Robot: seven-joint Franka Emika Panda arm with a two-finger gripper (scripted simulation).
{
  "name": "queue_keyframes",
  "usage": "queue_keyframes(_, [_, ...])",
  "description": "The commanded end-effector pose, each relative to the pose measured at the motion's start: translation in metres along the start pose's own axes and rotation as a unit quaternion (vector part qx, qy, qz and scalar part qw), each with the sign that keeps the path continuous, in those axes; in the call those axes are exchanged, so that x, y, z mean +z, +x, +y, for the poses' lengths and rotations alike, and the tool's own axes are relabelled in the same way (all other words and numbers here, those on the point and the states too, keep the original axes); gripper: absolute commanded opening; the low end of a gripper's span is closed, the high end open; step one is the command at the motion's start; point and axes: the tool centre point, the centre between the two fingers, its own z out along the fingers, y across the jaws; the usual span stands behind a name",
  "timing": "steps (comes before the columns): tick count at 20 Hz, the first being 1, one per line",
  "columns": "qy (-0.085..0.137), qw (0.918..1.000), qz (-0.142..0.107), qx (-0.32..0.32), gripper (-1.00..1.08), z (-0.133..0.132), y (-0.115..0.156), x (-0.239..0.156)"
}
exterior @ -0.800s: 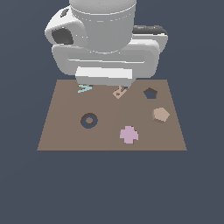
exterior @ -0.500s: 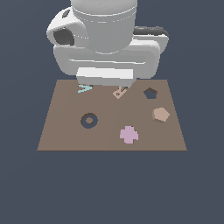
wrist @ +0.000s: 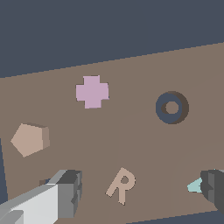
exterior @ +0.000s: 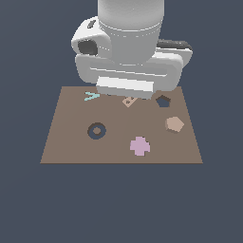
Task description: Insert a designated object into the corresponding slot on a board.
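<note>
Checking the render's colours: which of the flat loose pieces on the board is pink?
The cross-shaped piece; the pentagon block and letter R are tan.

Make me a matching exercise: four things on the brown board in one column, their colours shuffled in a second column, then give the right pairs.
Things:
1. cross-shaped piece
2. pentagon block
3. pentagon slot
4. small angled piece near the board's far corner on the exterior view's left

Colours:
A. dark, outlined cut-out
B. light teal
C. pink
D. peach-tan

Pairs: 1-C, 2-D, 3-A, 4-B
</note>
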Motion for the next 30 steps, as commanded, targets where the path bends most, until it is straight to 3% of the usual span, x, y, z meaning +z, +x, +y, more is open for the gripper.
queue_keyframes(1, [-0.001, 0.9999, -0.001, 0.015, 1.0, -0.009, -0.003, 0.007])
queue_keyframes(10, [-0.004, 0.9954, -0.004, 0.095, 1.0, -0.057, -0.013, 0.04])
queue_keyframes(21, [-0.009, 0.9795, -0.008, 0.201, 1.0, -0.122, -0.012, 0.085])
queue_keyframes(30, [-0.01, 0.9679, -0.01, 0.251, 1.0, -0.153, -0.005, 0.107])
